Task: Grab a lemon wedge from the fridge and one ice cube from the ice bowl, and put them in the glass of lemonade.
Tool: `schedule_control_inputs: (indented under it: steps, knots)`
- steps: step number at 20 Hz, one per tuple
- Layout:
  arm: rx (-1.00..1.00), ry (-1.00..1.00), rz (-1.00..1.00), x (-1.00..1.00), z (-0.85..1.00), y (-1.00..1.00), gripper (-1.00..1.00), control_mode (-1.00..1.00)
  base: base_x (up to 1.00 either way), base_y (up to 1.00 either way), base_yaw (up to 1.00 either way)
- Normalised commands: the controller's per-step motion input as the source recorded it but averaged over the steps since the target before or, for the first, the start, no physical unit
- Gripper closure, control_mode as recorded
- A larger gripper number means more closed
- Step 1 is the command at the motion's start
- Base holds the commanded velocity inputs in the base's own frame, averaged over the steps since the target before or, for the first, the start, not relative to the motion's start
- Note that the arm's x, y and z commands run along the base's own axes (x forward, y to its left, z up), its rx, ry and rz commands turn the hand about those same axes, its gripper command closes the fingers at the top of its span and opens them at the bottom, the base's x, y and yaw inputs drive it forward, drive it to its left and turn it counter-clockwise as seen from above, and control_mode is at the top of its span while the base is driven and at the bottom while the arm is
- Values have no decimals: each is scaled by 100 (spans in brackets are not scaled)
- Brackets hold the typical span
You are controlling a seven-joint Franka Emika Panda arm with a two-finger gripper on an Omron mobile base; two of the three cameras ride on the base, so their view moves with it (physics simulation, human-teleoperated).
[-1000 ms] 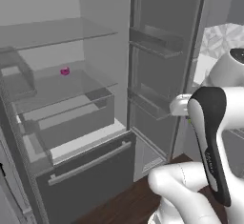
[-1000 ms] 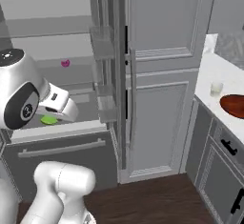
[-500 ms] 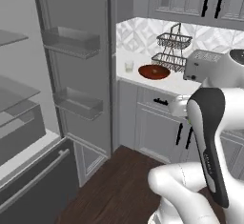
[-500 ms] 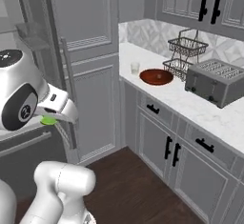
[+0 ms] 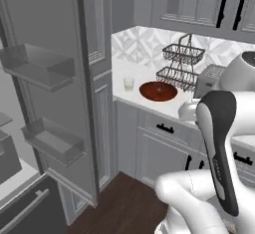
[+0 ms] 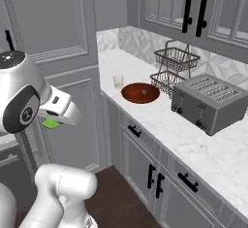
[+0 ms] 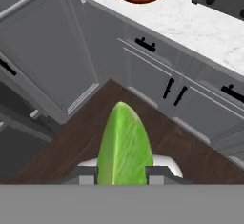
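The gripper (image 7: 122, 178) is clamping the lemon wedge (image 7: 125, 147) between its 2 fingers, out over the dark floor and well short of the counter (image 6: 203, 149). So the fetch from the fridge (image 5: 45, 103) is looking done. The glass of lemonade (image 6: 118, 81) is standing on the counter just beside the ice bowl (image 6: 140, 93), waiting for the wedge. The ice cube, seemingly a speck in that bowl, is remaining to be picked.

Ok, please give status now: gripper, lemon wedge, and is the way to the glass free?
Gripper shut on lemon wedge. Glass of lemonade on counter beside ice bowl. Nothing seen blocking.
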Motion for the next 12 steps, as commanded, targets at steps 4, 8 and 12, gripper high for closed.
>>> schedule_control_inputs:
  steps: [4,8,12]
  knots:
    - [0,0,0,0,0,0,100,100,94,13,3]
    - [0,0,0,0,0,0,100,100,93,-2,0]
    - [0,0,0,0,0,0,100,100,91,-25,0]
